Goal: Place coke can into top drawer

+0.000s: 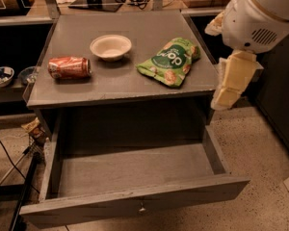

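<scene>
Coke can (69, 67), one, lies sideways at bench (130, 83) left; one white bowl (111, 47), one green bag (169, 61); one top drawer (135, 203) open, near; pincer (229, 86) hangs right, fully open

A grey cabinet (135, 83) is seen from above on a speckled floor (265, 148) in dim, warm light. A dark shelf (9, 94) holding small bowls (0, 76) is set to its left, with cables (7, 160) below. A wooden desk (36, 8) is placed behind. The gripper (233, 81) is held beside the cabinet's right edge.
</scene>
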Available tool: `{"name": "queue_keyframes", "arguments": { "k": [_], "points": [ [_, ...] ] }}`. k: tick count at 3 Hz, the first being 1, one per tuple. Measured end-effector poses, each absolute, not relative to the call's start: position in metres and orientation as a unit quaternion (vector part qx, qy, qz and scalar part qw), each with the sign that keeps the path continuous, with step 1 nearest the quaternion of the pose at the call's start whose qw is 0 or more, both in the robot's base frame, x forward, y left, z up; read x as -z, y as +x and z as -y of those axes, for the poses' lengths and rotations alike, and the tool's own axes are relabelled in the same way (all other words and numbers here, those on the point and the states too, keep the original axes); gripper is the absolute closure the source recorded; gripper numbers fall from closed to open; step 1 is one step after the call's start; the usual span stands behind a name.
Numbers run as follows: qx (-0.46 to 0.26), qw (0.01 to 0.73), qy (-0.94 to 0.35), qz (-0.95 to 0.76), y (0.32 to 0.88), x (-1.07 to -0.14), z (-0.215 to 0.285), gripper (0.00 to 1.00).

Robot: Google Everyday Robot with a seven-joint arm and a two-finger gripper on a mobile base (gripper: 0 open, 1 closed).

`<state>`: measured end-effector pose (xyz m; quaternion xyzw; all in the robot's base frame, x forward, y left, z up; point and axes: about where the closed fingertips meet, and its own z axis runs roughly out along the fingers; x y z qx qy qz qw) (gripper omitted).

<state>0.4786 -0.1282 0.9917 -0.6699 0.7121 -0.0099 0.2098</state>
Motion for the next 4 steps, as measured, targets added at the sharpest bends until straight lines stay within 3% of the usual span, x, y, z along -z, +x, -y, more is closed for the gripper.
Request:
{"name": "queue_keyframes", "arguments": {
  "k": [4],
  "points": [
    [0.032,0.238,-0.673,-0.700,0.509,-0.983,0.108,0.00]
  ]
}}
